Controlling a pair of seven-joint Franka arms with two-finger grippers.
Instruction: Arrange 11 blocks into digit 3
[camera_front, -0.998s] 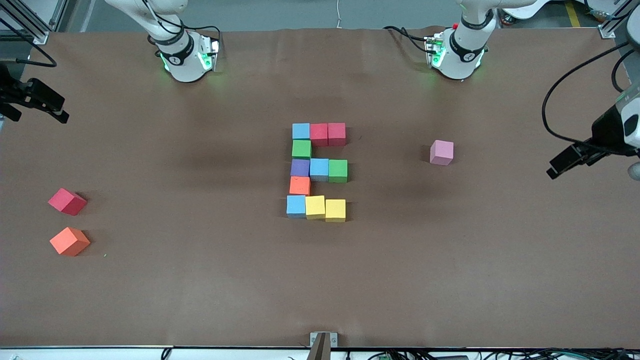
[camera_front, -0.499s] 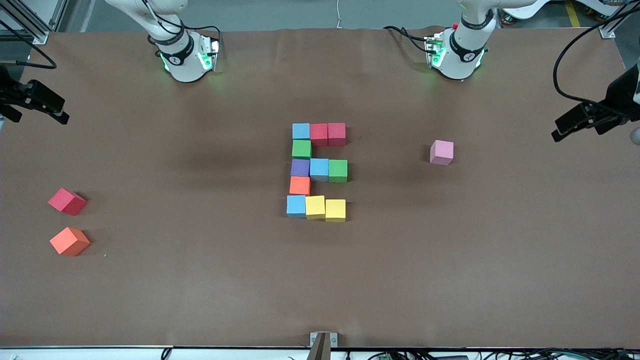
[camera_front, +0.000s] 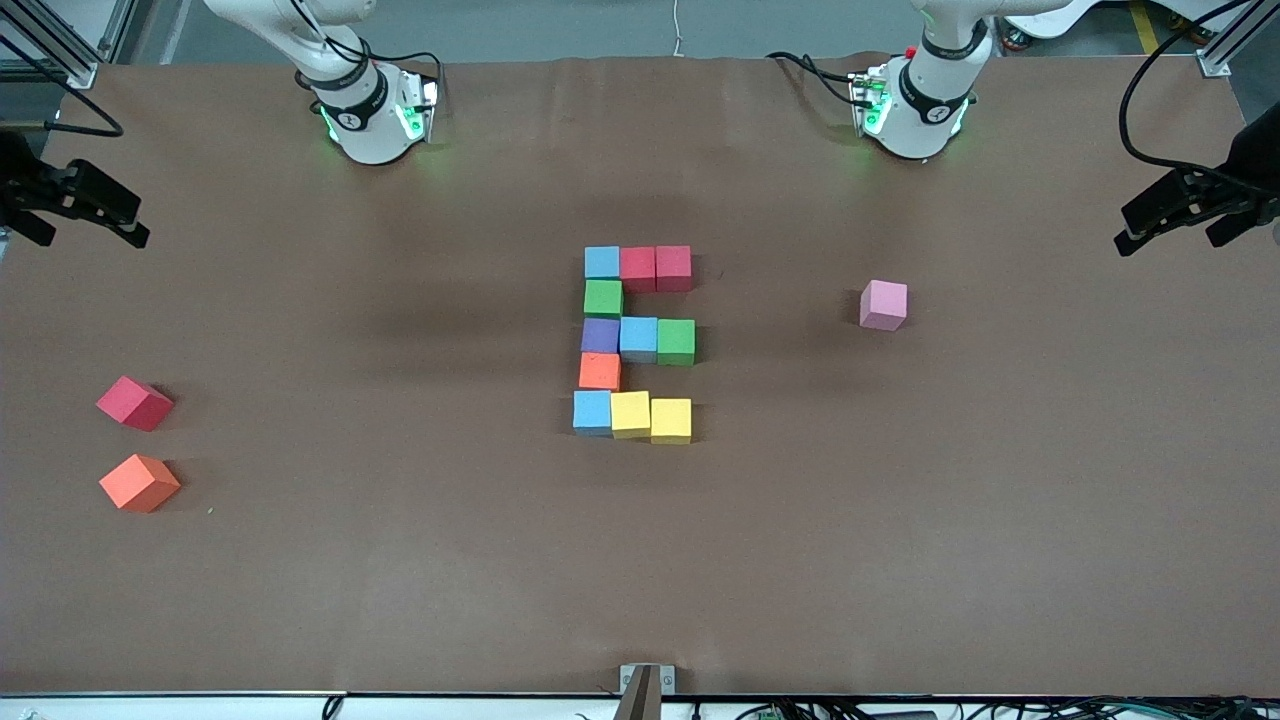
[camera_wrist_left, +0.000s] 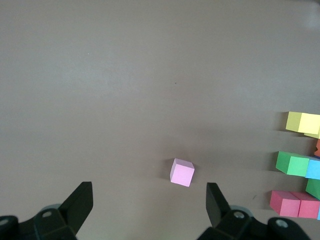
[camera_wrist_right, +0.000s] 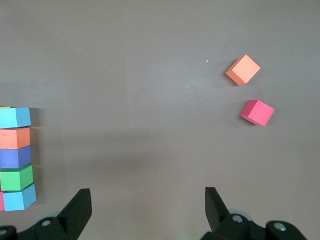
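While the digit 3 (camera_front: 636, 343) sits untouched mid-tabletop, eleven blocks joined, the left end effector (camera_front: 1190, 212) has retreated to its tabletop end, fingers spread; the right end effector (camera_front: 75, 205) waits spread at the other end; the job looks finished.

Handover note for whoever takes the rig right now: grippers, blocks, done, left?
Left gripper: open, empty, at the left arm's end of the table.
Right gripper: open, empty, at the right arm's end.
Digit 3: eleven touching blocks mid-table, three rows of three joined by the green block and orange block.
Spare red cube and spare orange cube lie loose toward the right arm's end; pink cube toward the left arm's.
Done: figure looks complete.
Left: apparently nothing.
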